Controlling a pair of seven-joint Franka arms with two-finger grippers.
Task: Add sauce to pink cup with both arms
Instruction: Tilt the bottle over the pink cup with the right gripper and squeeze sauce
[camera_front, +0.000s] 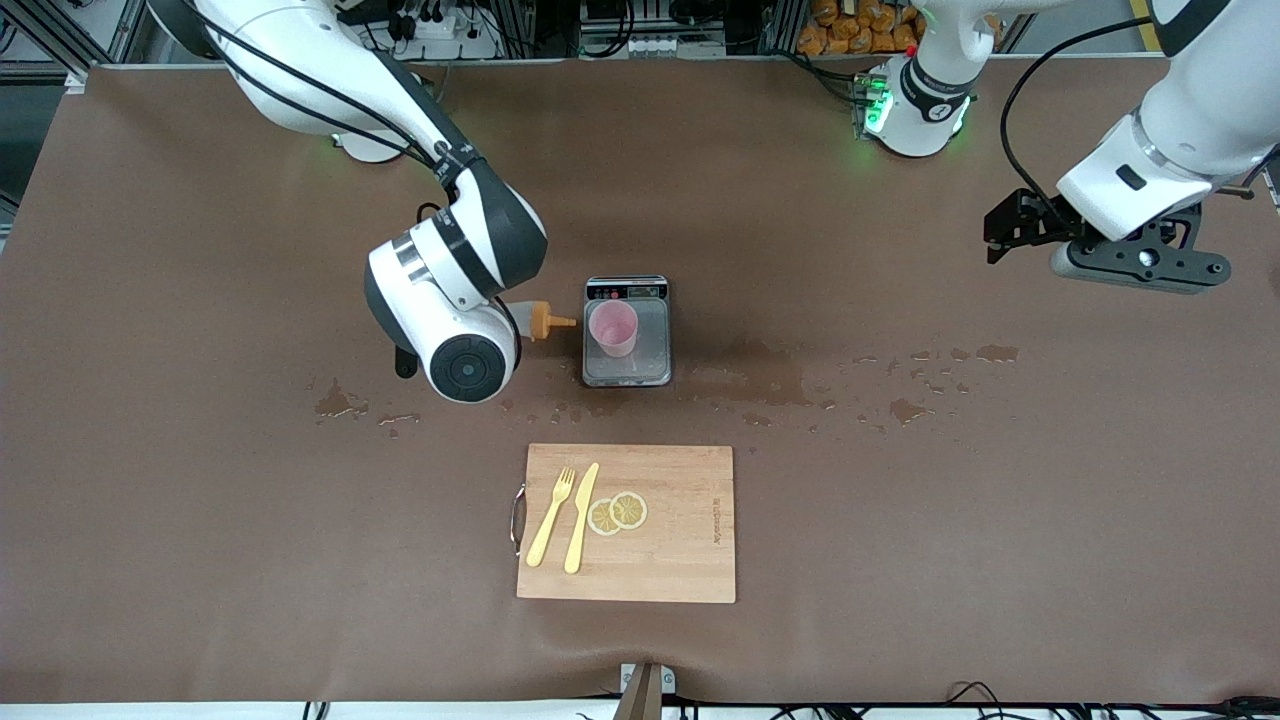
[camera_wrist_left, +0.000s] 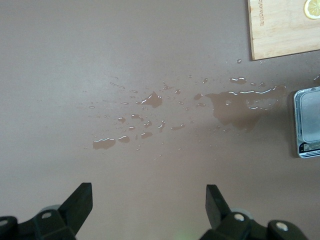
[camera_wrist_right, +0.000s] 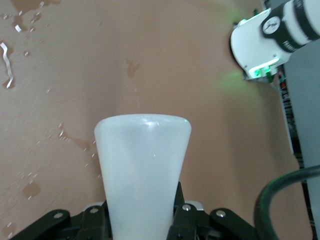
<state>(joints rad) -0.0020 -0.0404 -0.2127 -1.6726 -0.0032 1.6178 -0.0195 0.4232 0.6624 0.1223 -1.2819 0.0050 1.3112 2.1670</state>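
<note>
Nearest the camera lies a board (camera_front: 626, 522) with fork (camera_front: 551, 517) and knife (camera_front: 581, 517). Farther off, the cup (camera_front: 612, 328) stands on the scale (camera_front: 627, 331). Just beside it, toward the right arm's end, the right gripper (camera_wrist_right: 142, 220) clamps the sauce (camera_front: 534, 321), lying level with its nozzle aimed at the cup. The left gripper (camera_wrist_left: 148, 207) waits open, well apart over spilled drops (camera_wrist_left: 150, 100).

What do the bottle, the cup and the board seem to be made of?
Bottle: probably soft plastic, milky and translucent with a dull sheen, shut in the right gripper. Cup: likely plastic, an even pale pink, slightly see-through, standing on the scale. Board: looks like wood, light tan with visible grain, matte, with a metal handle.
</note>
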